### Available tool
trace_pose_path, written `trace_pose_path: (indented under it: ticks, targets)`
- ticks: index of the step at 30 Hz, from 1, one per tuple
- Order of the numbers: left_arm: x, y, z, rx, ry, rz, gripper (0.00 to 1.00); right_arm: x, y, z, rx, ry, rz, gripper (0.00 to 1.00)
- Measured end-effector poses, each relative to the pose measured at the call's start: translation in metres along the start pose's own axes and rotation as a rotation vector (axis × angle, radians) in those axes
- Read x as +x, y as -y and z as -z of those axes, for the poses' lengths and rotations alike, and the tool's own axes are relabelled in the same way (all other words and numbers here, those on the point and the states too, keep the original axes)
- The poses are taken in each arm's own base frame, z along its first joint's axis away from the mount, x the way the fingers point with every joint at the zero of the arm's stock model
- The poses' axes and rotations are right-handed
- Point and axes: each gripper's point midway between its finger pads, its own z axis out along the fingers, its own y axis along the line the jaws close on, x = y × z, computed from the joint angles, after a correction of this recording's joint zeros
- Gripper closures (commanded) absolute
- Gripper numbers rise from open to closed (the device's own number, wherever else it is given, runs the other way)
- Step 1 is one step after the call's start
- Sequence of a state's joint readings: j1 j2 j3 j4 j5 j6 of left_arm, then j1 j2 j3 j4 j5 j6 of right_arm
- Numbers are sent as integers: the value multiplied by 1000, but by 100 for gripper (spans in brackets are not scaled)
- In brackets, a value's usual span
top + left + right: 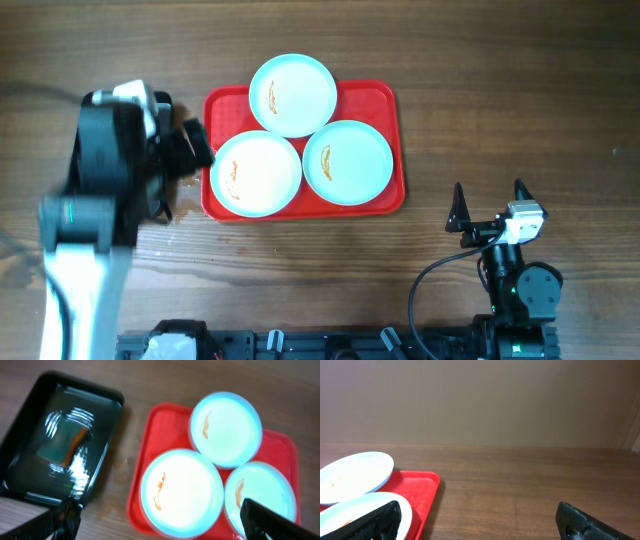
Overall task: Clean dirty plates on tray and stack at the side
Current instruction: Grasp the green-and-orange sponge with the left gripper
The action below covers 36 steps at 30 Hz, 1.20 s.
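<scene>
The red tray [384,100] lies at the table's middle and holds three pale round plates: a far plate [292,95], a left plate [256,173] and a right plate [347,162]. Each has a small orange smear. My left gripper [193,146] is open and empty, just off the tray's left edge. In the left wrist view a black tray is on the left, with the red tray [155,420] and all three plates on the right. My right gripper [490,205] is open and empty, to the right of the tray and nearer the front. The right wrist view [485,525] shows the tray's corner [422,490] and two plates [355,475].
A glossy black tray [107,396] lies left of the red tray and holds a greenish sponge-like pad [65,444]. In the overhead view my left arm [100,180] covers it. Bare wood table [520,90] lies right of the red tray.
</scene>
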<state>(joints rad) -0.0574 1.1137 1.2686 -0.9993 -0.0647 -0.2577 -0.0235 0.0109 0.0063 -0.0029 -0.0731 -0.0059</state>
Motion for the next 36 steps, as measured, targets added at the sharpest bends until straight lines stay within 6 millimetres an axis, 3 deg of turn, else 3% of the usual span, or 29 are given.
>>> trace_pose_path:
  ticks: [2,4,6,7,8,11,14,17,18,22,28,30,33,36]
  targets:
    - [-32,5,-14,-60,-78,-21,0,0,0,0,0,-1,0,0]
    - [-50,7,-30,-90,-86,-31,0,0,0,0,0,-1,0,0]
    - [-63,-11,-44,-201,-49,-13,0,0,0,0,0,-1,0,0]
    - [-72,-28,-48,-267,-13,40,0,0,0,0,0,-1,0,0]
    - [-83,-62,-52,-369,20,137,0,0,0,0,0,-2,0,0]
    - [-76,-157,-67,-549,-23,398,0,0,0,0,0,-1,0,1]
    - [-45,-197,-108,-493,-182,563,6,0,0,0,0,-1,0,0]
    - [-36,-209,-147,-436,-243,543,10,0,0,0,0,-1,0,0]
    - [-26,-211,-168,-409,-302,477,14,0,0,0,0,-1,0,0]
    - [16,-207,-215,-293,-496,277,19,0,0,0,0,-1,0,0]
    - [20,-199,-222,-199,-522,137,21,0,0,0,0,-1,0,0]
    - [35,-199,-224,-198,-551,128,20,0,0,0,0,-1,0,0]
    - [72,-208,-233,-239,-608,113,21,0,0,0,0,-1,0,0]
    - [75,-212,-238,-246,-598,79,27,0,0,0,0,-1,0,0]
